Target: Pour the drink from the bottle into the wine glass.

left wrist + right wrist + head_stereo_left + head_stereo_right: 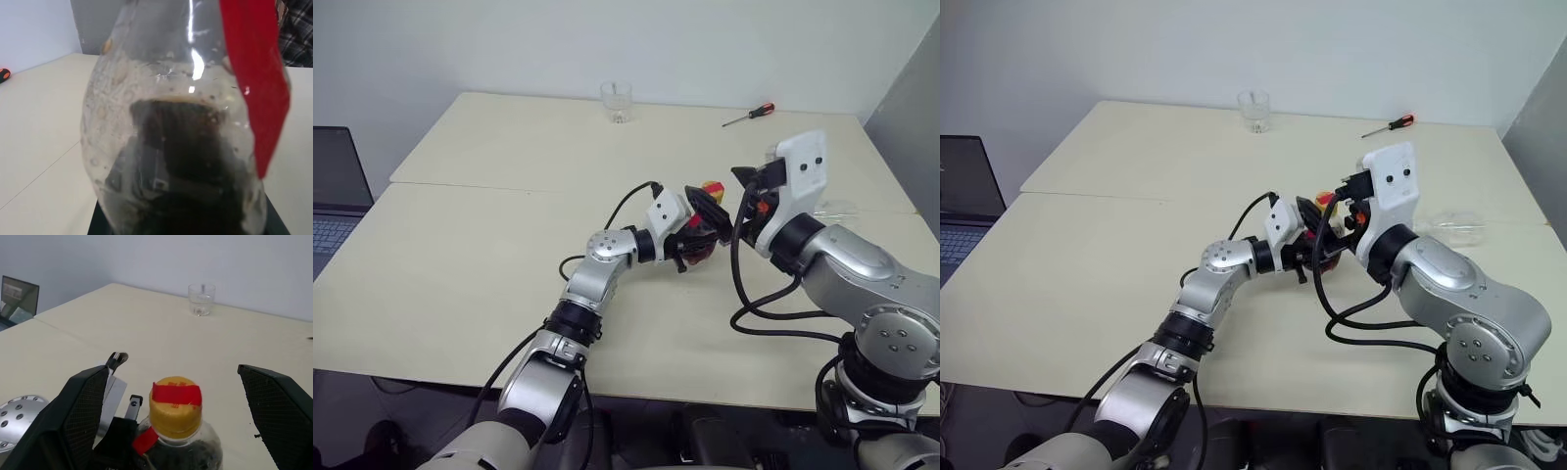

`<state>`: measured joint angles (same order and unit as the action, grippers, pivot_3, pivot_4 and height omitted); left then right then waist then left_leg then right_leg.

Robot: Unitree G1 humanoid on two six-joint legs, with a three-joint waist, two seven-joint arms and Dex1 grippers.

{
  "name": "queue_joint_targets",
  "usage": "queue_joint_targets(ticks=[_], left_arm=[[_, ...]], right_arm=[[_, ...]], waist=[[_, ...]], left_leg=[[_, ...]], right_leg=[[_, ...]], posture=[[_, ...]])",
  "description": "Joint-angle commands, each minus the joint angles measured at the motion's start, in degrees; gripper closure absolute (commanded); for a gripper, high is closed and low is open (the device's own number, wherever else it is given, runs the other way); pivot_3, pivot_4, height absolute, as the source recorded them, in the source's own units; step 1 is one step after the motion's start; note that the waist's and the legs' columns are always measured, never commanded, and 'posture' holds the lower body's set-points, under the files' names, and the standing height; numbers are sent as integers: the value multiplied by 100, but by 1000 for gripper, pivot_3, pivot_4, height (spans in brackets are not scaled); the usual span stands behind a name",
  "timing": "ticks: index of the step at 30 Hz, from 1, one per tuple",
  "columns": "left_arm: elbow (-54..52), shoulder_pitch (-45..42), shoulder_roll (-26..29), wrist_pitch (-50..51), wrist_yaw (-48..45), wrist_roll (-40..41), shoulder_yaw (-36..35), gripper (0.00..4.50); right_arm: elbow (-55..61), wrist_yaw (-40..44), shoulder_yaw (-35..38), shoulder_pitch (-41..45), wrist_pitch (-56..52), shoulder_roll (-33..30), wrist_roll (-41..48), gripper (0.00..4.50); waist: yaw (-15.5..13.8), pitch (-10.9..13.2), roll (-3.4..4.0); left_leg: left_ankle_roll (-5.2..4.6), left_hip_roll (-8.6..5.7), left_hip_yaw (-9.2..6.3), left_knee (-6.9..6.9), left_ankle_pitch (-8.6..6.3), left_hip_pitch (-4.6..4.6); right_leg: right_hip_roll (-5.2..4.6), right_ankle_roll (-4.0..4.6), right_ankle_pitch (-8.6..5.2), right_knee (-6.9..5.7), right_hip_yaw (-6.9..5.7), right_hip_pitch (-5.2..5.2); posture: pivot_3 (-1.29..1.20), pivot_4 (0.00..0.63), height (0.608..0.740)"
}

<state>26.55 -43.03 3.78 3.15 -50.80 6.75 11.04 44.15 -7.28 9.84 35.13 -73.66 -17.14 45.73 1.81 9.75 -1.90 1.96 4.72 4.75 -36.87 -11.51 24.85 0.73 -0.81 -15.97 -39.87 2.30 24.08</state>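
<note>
My left gripper (700, 233) is clamped on the bottle (177, 431), held above the table (489, 255) at mid-front; the drink (190, 161) sits dark in its belly. My right gripper (178, 421) stands spread wide either side of the yellow cap (175, 406) (not touching, I think); a flattened clear shape near my right arm may be the wine glass (832, 208).

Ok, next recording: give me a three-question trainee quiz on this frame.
1. True or false: the cap is on the bottle.
2. Which pincer grips the bottle: A left, B right?
3. Fill in: the tool lying at the table's far edge is a ____.

Key: 1 true. 2 A; the right pincer's fingers stand open on either side of the cap. 3 screwdriver, right of the tumbler.
</note>
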Motion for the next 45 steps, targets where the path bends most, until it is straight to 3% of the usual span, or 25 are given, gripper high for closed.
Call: queue_joint_targets(ticks=[1,15,30,45], left_arm=[[-183,-126,-53,-106,-19,110,-23,3455],[-279,-64,28,-172,102,32,-31,3457],[-169,-138,18,-191,114,94,-25,3458],[-84,-178,38,-222,90,92,-14,3458]], right_arm=[[-186,-209,-64,162,85,138,-305,0],[-1210,-139,-310,274,1041,626,-1334,0],[-585,499,441,-303,1050,-88,-1046,0],[-105,1052,1202,-1074,1172,-582,-155,0]], waist=[[1,0,0],[2,0,0],[4,0,0],[4,1,-1]], left_leg=[[0,0,0,1,0,0],[-1,0,2,2,0,6],[-1,0,1,5,0,5],[-1,-1,0,6,0,6]], right_leg=[[1,0,0,0,0,0],[0,1,1,7,0,3],[1,-1,0,9,-2,2],[1,-3,-2,15,-1,0]], posture=[[0,150,740],[0,150,740],[0,150,740],[0,150,740]])
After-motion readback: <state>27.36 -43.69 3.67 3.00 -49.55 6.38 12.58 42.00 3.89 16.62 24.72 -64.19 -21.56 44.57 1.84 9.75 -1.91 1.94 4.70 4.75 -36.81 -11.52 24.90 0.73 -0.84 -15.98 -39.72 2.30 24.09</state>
